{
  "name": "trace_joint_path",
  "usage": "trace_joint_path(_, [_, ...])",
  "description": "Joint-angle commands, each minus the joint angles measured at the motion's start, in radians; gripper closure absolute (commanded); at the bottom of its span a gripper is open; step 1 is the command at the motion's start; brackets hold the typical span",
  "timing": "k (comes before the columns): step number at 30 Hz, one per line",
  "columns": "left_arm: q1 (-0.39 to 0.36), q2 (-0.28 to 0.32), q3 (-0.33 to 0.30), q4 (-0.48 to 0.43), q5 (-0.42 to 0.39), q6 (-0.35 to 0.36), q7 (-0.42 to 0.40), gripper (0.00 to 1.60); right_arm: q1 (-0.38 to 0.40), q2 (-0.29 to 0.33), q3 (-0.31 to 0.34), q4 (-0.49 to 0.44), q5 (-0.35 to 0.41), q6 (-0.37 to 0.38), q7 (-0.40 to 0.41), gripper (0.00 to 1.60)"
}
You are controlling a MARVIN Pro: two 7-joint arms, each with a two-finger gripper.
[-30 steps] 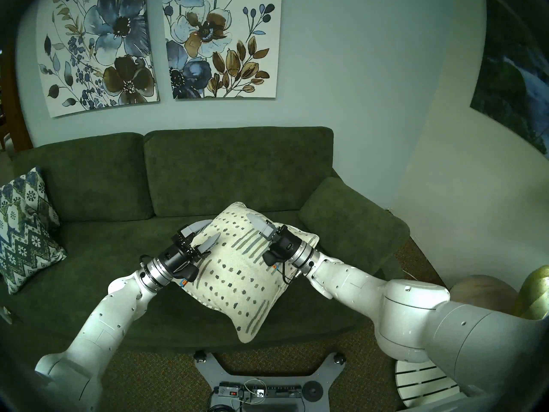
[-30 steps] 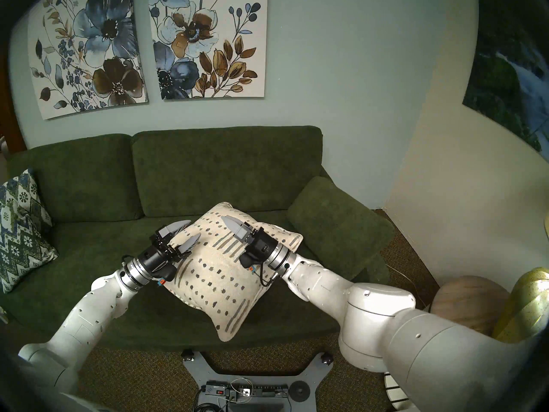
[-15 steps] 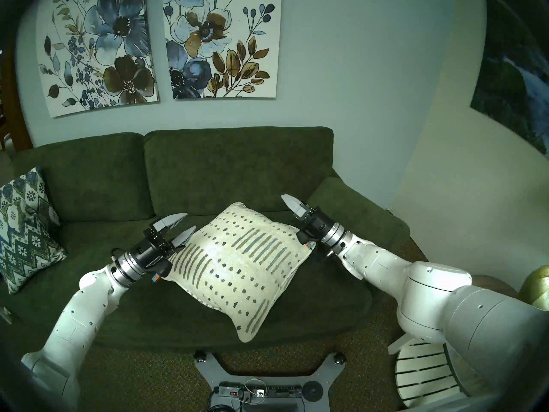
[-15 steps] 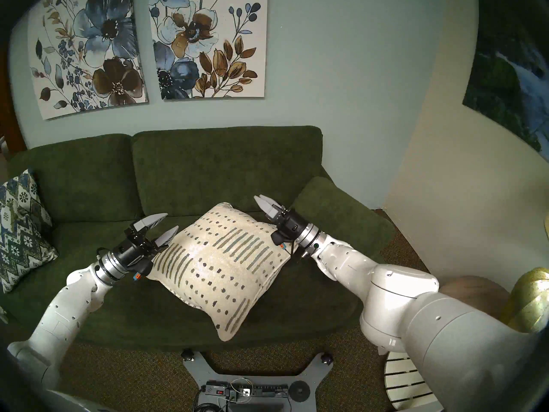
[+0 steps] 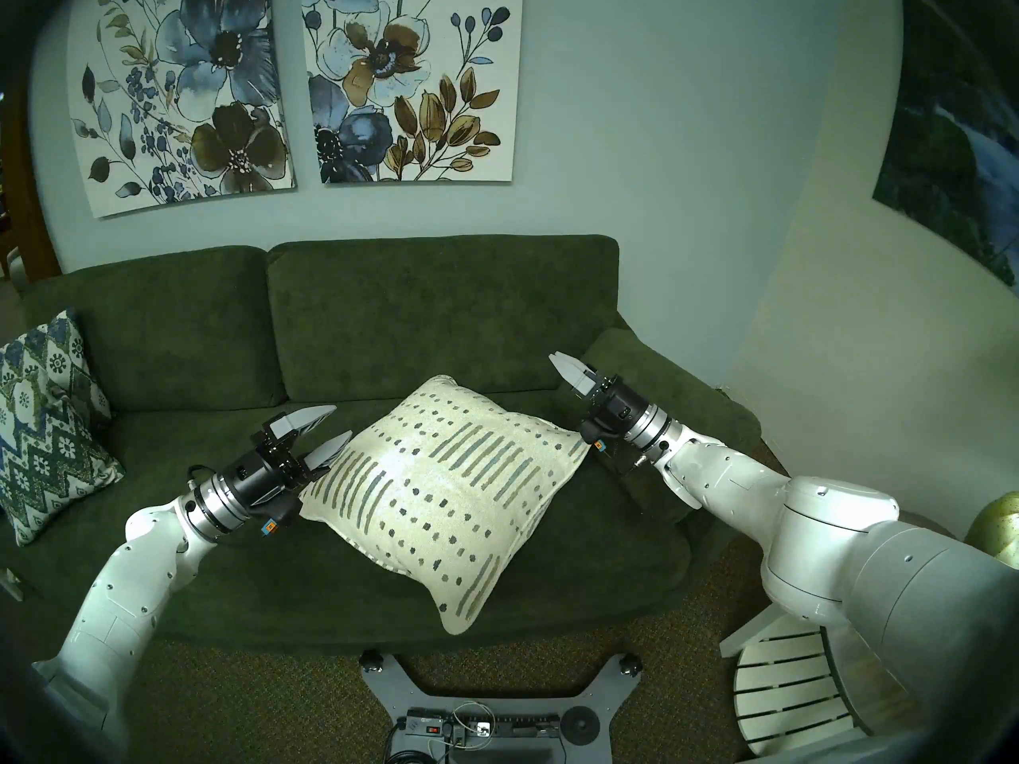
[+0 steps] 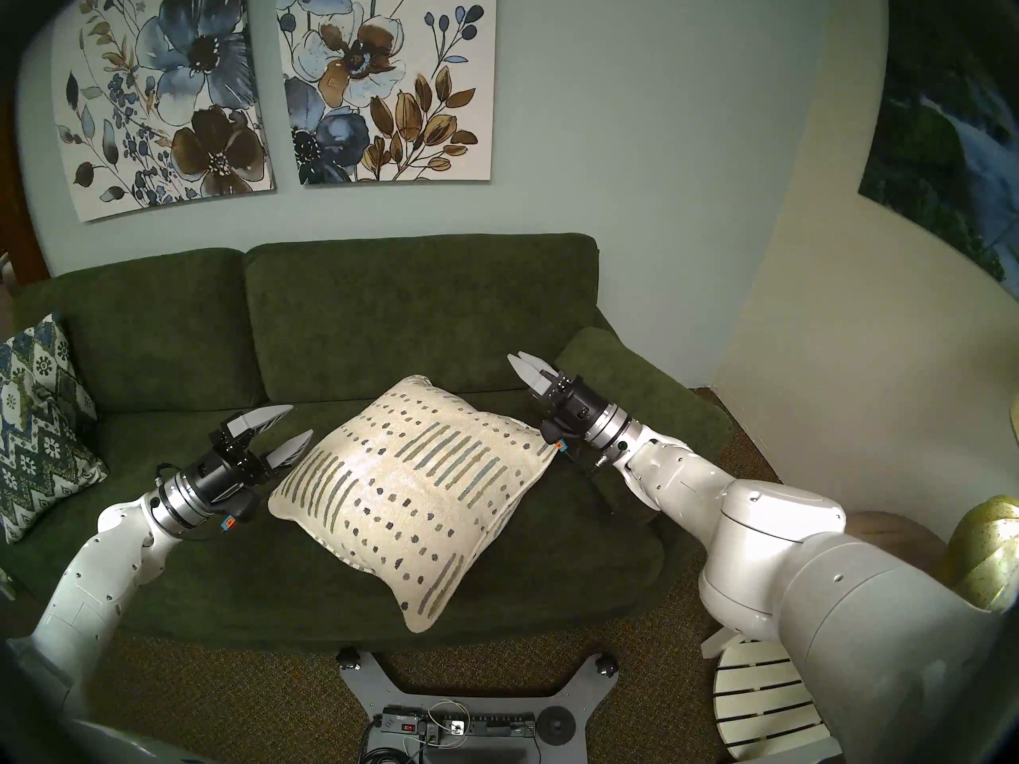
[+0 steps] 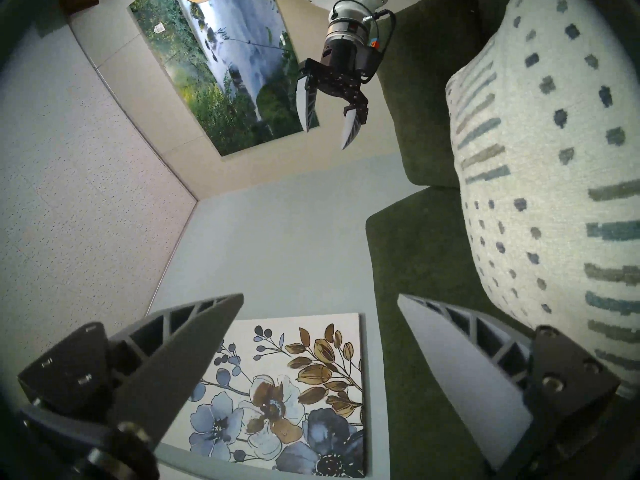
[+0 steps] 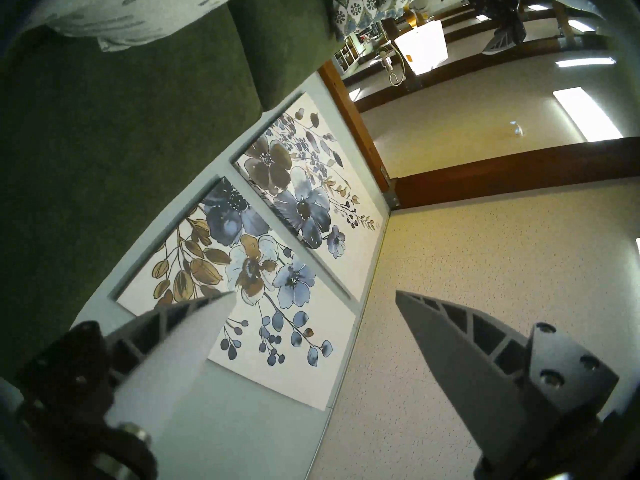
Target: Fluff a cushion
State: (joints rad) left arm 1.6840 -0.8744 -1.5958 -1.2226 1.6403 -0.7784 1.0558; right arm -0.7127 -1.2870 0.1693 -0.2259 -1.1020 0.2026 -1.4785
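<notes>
We are holding both grippers released and empty: the cushion is lying on the sofa between our left gripper and right gripper, touching neither.

The room is dim, with a greenish cast; soft light falls from above and the right, brightening the cushion and the cream wall. Shadows lie under the cushion on the sofa. Fisheye bending curves the wall prints, and dark rims close every view. In the right wrist view, ceiling lights glare and the near fingers blur.
</notes>
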Motion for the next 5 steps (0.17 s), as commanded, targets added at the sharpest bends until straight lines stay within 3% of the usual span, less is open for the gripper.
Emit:
trace_joint_path(1, [0.041, 0.016, -0.029, -0.064, -0.028, -0.015, 0.069, 0.00, 0.022, 0.033, 0.003, -0.030, -0.004, 0.003, -0.005, 0.00])
trace_joint_path(5, [0.073, 0.023, -0.047, -0.105, -0.042, -0.031, 0.052, 0.00, 0.022, 0.050, 0.003, -0.054, -0.012, 0.004, -0.005, 0.00])
